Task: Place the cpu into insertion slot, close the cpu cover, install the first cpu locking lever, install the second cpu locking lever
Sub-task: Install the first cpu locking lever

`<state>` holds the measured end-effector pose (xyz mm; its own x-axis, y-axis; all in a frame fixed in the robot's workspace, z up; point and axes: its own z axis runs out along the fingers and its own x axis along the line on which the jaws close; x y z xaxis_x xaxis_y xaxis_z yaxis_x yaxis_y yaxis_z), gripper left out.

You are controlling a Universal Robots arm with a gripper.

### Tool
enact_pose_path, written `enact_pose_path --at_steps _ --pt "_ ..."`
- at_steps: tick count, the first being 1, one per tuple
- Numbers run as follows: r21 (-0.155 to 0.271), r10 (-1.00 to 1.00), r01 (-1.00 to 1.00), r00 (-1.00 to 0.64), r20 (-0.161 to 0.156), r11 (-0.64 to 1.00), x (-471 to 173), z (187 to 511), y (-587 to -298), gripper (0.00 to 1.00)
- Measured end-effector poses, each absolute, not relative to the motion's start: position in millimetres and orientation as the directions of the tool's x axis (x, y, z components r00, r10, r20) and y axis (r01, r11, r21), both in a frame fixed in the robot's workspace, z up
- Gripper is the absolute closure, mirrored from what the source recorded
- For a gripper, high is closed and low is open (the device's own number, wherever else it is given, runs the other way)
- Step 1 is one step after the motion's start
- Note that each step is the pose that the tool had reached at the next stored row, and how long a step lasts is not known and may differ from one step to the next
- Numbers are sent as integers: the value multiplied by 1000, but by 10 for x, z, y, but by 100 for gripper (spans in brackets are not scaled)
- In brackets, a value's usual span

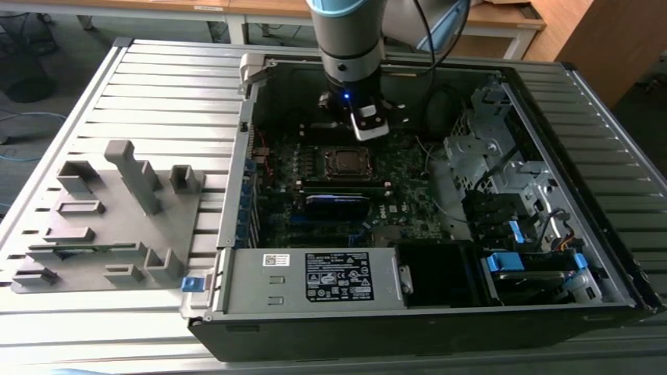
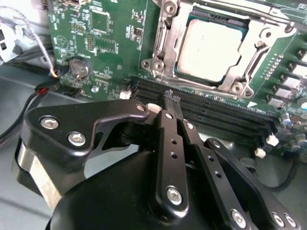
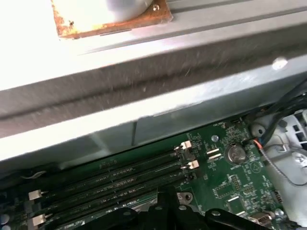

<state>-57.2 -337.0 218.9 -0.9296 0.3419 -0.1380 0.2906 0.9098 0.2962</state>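
The open computer case (image 1: 438,203) lies on the counter (image 1: 156,86). Inside it, the green motherboard (image 2: 110,43) holds the insertion slot (image 2: 211,48). The cpu (image 2: 211,45) sits in the slot, under the cpu cover (image 2: 249,57). The gripper (image 2: 171,98) hangs over the memory slots (image 2: 225,112), fingers (image 2: 169,115) pressed together, holding nothing

Slatted grey metal table (image 1: 156,86) carries everything. On it, toward the exterior view's right, an open black computer case (image 1: 438,312) lies on its side, board facing up. Toward the exterior view's left sits a grey holder block (image 1: 105,226) with upright posts and slots, just beside the case.
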Motion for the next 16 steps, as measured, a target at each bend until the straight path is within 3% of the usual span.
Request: enact_pose_path --at_steps 10,16 --pt "289 341 291 -930 -141 912 -572 2207 -3369 90" --pt "201 329 298 -934 -140 933 -571 2207 -3370 90"
